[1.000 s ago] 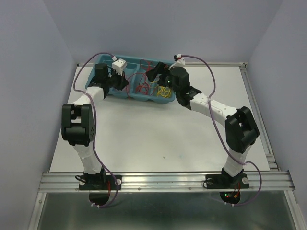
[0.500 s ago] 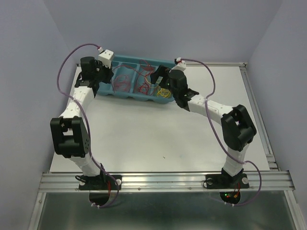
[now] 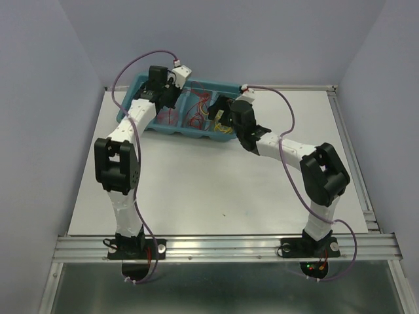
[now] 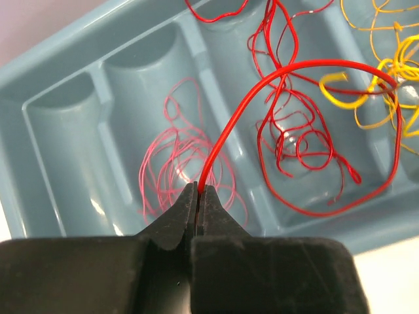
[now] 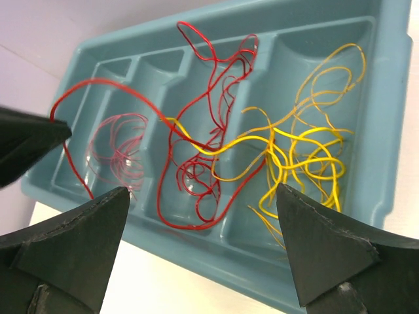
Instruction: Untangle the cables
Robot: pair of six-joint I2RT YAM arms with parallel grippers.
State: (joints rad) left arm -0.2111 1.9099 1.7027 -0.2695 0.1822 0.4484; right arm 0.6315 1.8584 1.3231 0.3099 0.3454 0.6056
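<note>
The cables lie in a teal compartment tray (image 3: 134,88) at the back of the table. My left gripper (image 4: 198,190) is shut on a bright red cable (image 4: 314,63), which arcs up and right over the tray and loops back through a middle compartment. A thin pink bundle (image 4: 183,163) fills the compartment below it, and a dark red tangle (image 4: 288,131) lies beside that. Yellow and orange cables (image 5: 308,150) are at the right end, one yellow strand crossing the red ones. My right gripper (image 5: 203,196) hangs open over the tray's near rim, holding nothing.
The tray (image 5: 386,118) has several compartments split by low walls. The left gripper's dark finger (image 5: 33,140) reaches in from the left of the right wrist view. White table (image 3: 209,176) lies in front of the tray. Purple arm cables arch over both wrists.
The left arm swung out to the tray's left end, then back right over the tray, staying shut on the red cable. The right gripper stayed open and sank slightly.
</note>
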